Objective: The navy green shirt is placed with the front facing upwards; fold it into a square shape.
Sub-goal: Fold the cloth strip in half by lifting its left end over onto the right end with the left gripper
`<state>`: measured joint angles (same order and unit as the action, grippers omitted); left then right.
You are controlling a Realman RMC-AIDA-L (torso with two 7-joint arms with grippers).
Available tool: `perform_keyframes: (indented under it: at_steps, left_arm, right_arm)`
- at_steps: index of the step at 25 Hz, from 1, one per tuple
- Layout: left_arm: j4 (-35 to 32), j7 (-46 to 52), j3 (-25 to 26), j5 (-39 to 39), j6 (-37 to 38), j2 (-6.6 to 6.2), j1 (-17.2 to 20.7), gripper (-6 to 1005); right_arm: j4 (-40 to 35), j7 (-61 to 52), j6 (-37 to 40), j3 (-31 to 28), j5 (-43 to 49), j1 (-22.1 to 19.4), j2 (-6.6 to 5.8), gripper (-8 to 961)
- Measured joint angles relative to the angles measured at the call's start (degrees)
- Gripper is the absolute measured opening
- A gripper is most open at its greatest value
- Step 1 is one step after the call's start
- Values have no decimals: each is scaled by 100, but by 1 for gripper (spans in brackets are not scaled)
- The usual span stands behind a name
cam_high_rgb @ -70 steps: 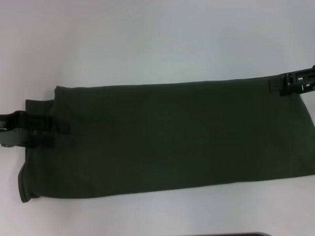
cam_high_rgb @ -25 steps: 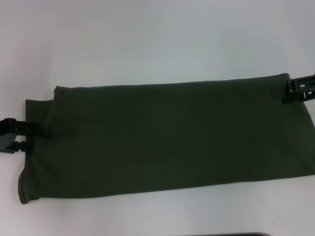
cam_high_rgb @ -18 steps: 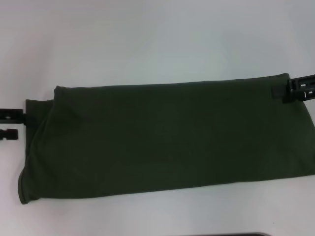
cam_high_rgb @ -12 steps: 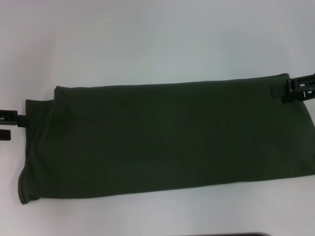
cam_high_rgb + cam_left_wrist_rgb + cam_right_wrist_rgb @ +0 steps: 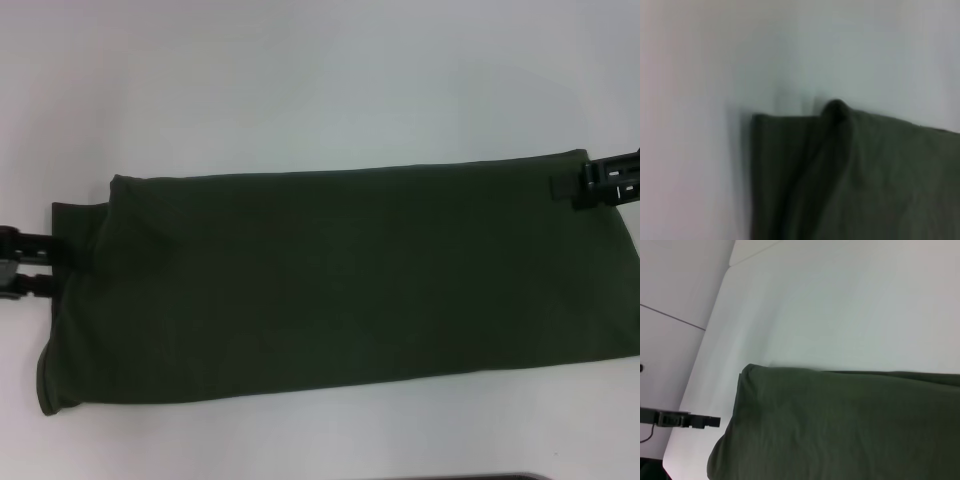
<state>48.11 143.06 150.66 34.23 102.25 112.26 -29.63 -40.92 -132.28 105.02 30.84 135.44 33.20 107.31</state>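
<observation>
The navy green shirt (image 5: 340, 280) lies flat on the white table as a long folded band, plain green side up, running left to right. At the shirt's left end my left gripper (image 5: 57, 264) is open, its fingertips just reaching the cloth's edge and holding nothing. In the left wrist view, that end of the shirt (image 5: 855, 175) has a small raised fold at its edge. My right gripper (image 5: 590, 185) hovers over the shirt's far right corner. The right wrist view shows the shirt (image 5: 840, 425) with the left gripper (image 5: 695, 420) far off beside it.
The white table (image 5: 300, 80) stretches beyond the shirt on the far side. A dark edge (image 5: 460, 477) shows at the table's near side. In the right wrist view the table's edge (image 5: 715, 320) borders a pale floor.
My left gripper drew back leftward off the shirt, then edged back to its left end. The right gripper shifted slightly right early on and has held still since.
</observation>
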Motion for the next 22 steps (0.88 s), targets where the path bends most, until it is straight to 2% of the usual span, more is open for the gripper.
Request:
perform_keyframes:
  at_steps: [5, 22]
  left_arm:
    - [-103, -30, -38, -48, -206, 149, -3, 841]
    - [-295, -28, -51, -344, -452, 180, 80, 842]
  right_arm:
    - [37, -4, -13, 1, 0, -5, 0, 866]
    - [76, -14, -4, 7, 0, -51, -9, 862]
